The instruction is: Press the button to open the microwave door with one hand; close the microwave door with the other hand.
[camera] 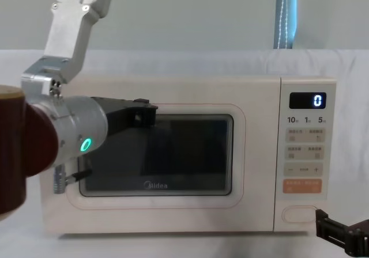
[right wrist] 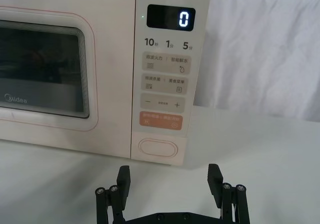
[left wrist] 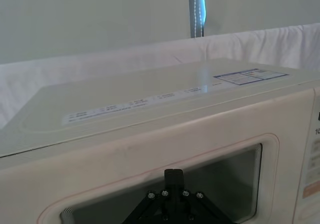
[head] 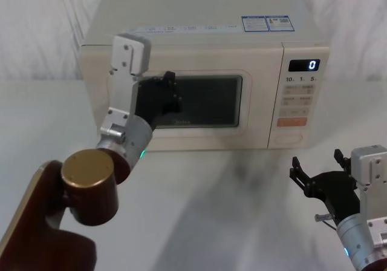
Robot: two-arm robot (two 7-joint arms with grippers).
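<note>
**A:** What are you seeing up close?

**B:** Your right gripper (right wrist: 170, 176) is hovering low over the table (head: 230, 210), fingers spread apart, holding nothing, pointing at the button (right wrist: 158, 148), well short of it.

**A:** And the left?

**B:** Your left gripper (head: 170, 89) is hovering short of the microwave door (head: 254, 111), in front of the window's upper left part. Its fingers are together.

**A:** Door?

**B:** It's lying flush with the control panel (head: 300, 95). The button is sitting at the panel's bottom, under the orange key (right wrist: 160, 120). The display (right wrist: 170, 18) is reading 0.
</note>
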